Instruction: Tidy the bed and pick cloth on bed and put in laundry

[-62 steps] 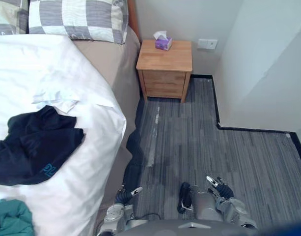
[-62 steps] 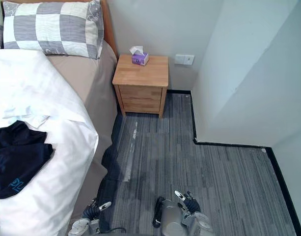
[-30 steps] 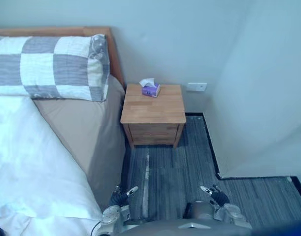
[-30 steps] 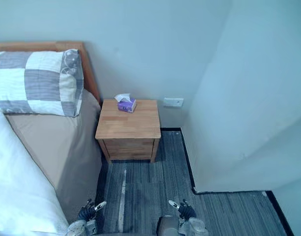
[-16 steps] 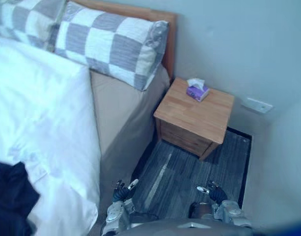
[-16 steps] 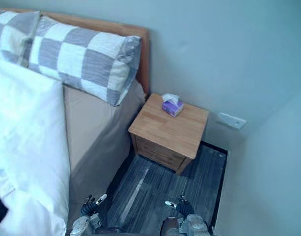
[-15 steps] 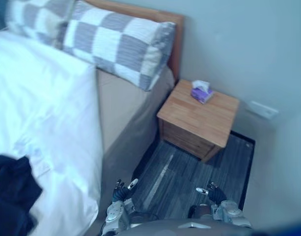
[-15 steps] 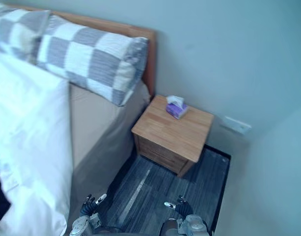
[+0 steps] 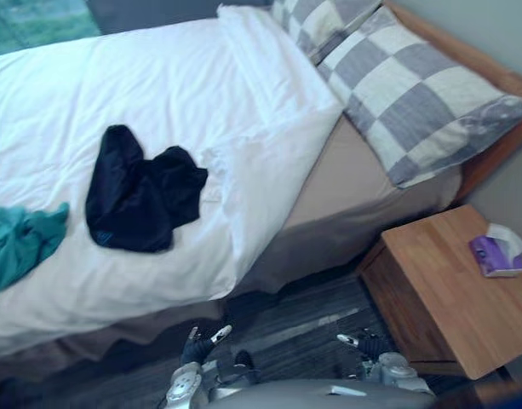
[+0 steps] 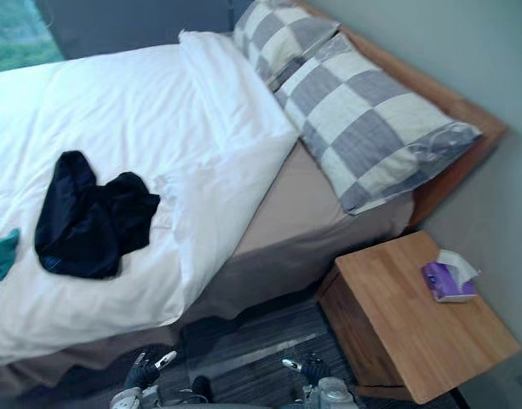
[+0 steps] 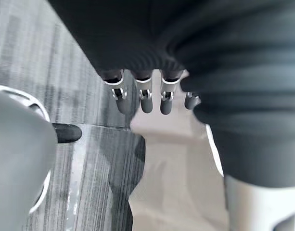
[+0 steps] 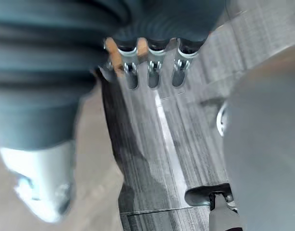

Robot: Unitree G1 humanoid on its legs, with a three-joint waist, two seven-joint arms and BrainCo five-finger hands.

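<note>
Dark cloth (image 9: pixel 140 194), crumpled on bed (image 9: pixel 158 77): likely soft, light, limp; best pinched at a raised fold. Left hand (image 9: pixel 194 348), right hand (image 9: pixel 365 344), near: fingers relaxed, empty.

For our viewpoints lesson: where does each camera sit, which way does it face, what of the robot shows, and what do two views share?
Left eye view: on the head, facing down at the bed, dark cloth, teal cloth; left hand and right hand low.
Right eye view: beside it, facing likewise; shares the dark cloth, pillows, nightstand.
Left wrist view: on the left wrist, facing down past its fingers at floor.
Right wrist view: on the right wrist, past its fingers at floor.
</note>
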